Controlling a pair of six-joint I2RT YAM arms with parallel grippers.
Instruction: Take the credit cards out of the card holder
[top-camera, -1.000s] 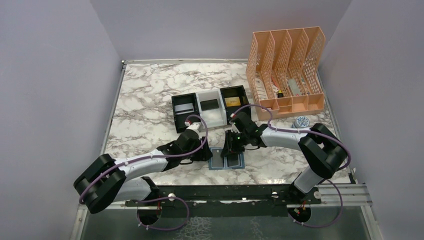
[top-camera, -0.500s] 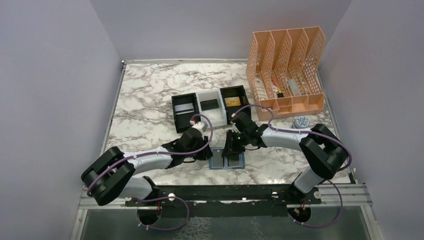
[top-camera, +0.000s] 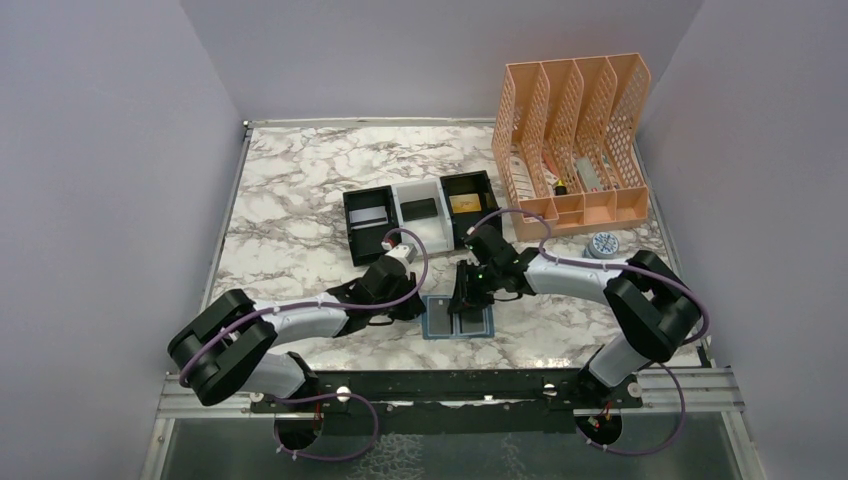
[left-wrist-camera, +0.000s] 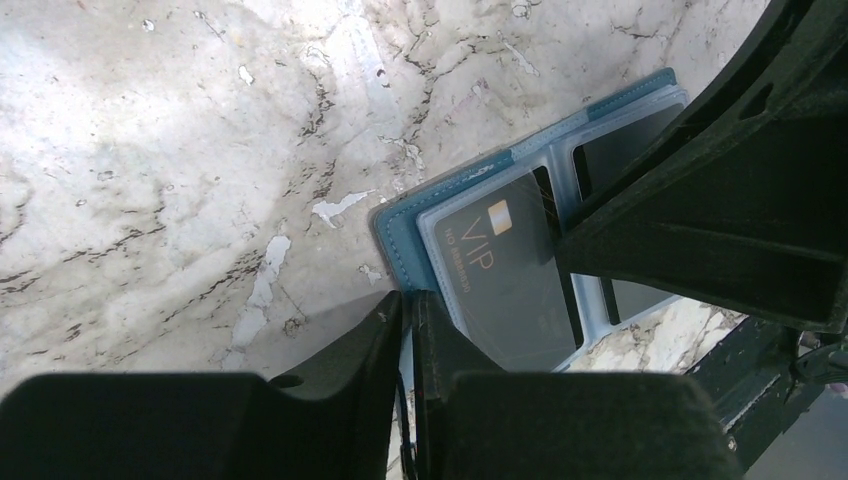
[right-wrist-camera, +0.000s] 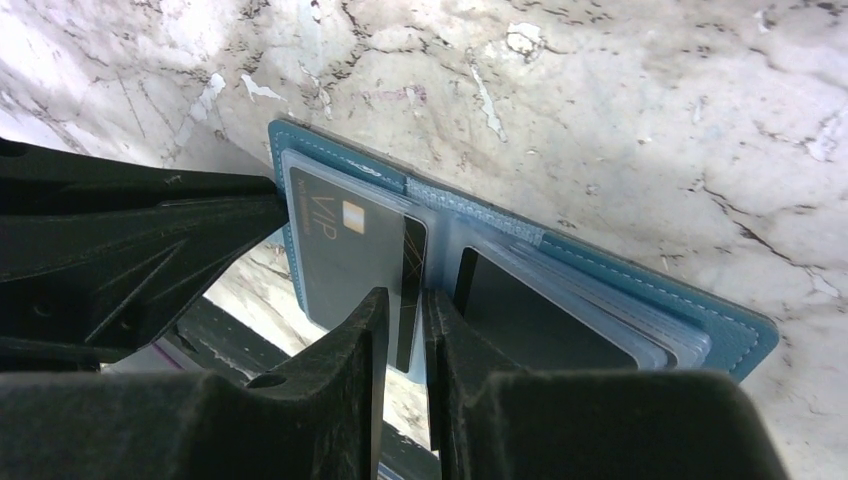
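Observation:
The blue card holder (top-camera: 457, 319) lies open on the marble table between my two grippers. My left gripper (top-camera: 420, 308) is shut on its left edge; in the left wrist view the fingertips (left-wrist-camera: 407, 300) pinch the teal rim (left-wrist-camera: 400, 228). A black card marked VIP (left-wrist-camera: 500, 272) sits in the left panel. My right gripper (top-camera: 467, 297) stands over the holder's middle, at the inner edge of that black VIP card (right-wrist-camera: 350, 250), its jaws still slightly open. A second dark card (right-wrist-camera: 530, 320) shows in the right panel of the holder (right-wrist-camera: 650, 290).
A black-and-white three-compartment tray (top-camera: 392, 240) stands behind the holder, with a silvery card (top-camera: 370, 215), a black card (top-camera: 418, 209) and a gold card (top-camera: 463, 203) in it. An orange file organizer (top-camera: 575, 140) stands at the back right, a small round object (top-camera: 603, 243) beside it.
My left arm has reached further right and the card holder has shifted slightly right. The right gripper stays over the holder's middle.

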